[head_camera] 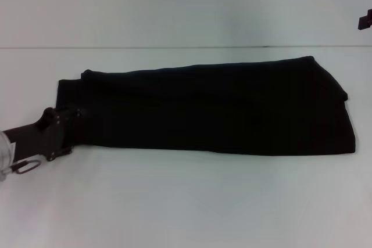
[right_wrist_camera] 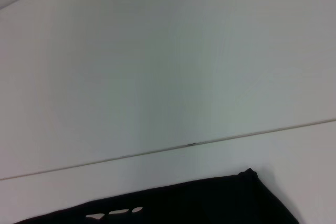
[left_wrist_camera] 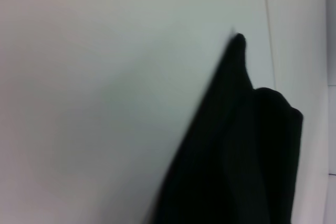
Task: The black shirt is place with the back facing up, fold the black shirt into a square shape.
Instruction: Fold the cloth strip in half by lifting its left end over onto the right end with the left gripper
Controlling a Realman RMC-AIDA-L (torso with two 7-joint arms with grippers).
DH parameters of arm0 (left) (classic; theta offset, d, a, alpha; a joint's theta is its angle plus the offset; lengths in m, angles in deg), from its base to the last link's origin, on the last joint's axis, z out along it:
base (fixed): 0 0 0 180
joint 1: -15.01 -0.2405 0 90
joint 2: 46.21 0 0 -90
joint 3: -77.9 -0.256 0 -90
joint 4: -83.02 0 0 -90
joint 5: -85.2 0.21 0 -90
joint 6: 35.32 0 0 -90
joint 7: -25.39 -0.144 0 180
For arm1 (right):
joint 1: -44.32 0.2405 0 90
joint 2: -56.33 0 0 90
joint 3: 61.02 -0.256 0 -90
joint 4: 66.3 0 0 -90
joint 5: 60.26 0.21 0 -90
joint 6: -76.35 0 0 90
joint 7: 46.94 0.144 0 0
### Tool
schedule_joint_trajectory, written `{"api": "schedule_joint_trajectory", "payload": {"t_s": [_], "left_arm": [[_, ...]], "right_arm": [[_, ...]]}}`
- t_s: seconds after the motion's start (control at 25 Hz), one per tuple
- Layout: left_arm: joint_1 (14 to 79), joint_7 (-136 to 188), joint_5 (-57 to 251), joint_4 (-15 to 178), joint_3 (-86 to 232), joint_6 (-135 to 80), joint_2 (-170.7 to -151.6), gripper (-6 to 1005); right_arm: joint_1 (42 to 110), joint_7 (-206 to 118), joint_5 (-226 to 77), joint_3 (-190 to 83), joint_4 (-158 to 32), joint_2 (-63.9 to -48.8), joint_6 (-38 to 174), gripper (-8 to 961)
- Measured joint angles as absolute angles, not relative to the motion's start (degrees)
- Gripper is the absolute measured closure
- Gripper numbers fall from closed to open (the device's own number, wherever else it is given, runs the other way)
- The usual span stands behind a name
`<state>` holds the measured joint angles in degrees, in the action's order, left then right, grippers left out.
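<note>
At the black shirt [head_camera: 215, 108]'s left end, the left hand [head_camera: 74, 121]'s fingers are hidden.

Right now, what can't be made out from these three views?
- Left gripper, head view: fingertips merge with the black shirt; open or shut unclear.
- Right gripper, head view: cut off by the frame edge.
- White marks, right wrist view: near the picture's edge, unreadable.
- Fold layers: lost in the dark cloth.
</note>
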<state>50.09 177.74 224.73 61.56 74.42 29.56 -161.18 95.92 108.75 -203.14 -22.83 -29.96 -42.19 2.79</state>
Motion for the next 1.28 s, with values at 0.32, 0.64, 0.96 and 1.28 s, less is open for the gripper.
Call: {"api": "schedule_joint_trajectory", "payload": {"t_s": [0.32, 0.64, 0.96, 1.28], "left_arm": [[52.8, 175.3, 222.8, 62.8, 74.3, 27.3, -161.75, 398], [52.4, 171.1, 222.8, 62.2, 74.1, 29.0, -160.84, 449], [53.2, 167.5, 222.8, 62.3, 70.6, 27.0, -161.1, 657], [52.3, 162.4, 219.6, 61.4, 70.9, 29.6, -161.11, 927]], "right_arm": [[95.8, 108.7, -203.1, -22.8, -30.0, -42.2, 2.8, 346], [95.7, 108.6, -202.9, -23.0, -30.0, -42.15, 2.8, 350], [96.0, 108.6, -203.0, -22.8, -30.0, -42.25, 2.6, 351], [95.6, 108.9, -202.9, -22.9, -30.0, -42.21, 2.6, 352]]}}
